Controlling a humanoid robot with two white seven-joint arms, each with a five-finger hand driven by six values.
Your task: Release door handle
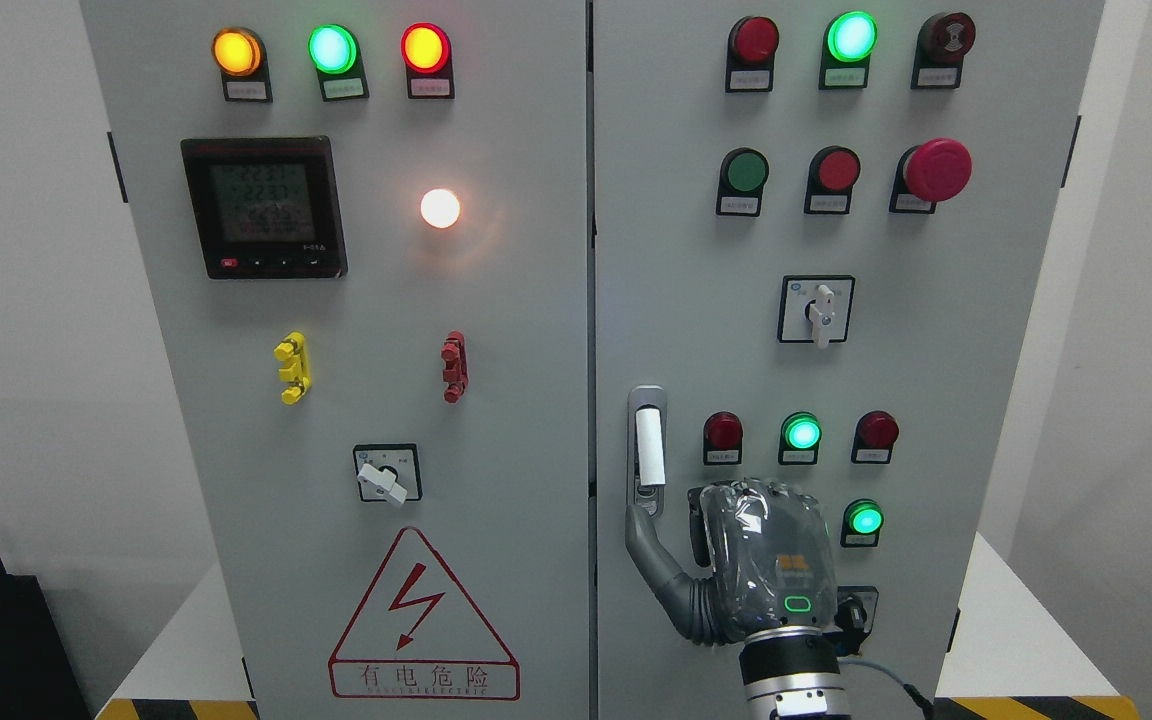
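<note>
The right hand (758,560) sits just below the door handle (648,450) with only its thumb touching – it holds nothing – so next it should pull away.

The cabinet doors (496,400) are showing a smooth, matt grey painted metal finish. The door handle (647,450) is looking like satin silver metal around a matt white insert. The right hand (761,560) is wearing a glossy, crinkled clear plastic cover over dark parts, its thumb (651,560) looking like smooth grey plastic and its wrist gleaming as ribbed metal. The pilot lamps (332,48) are shining as glossy plastic domes.
</note>
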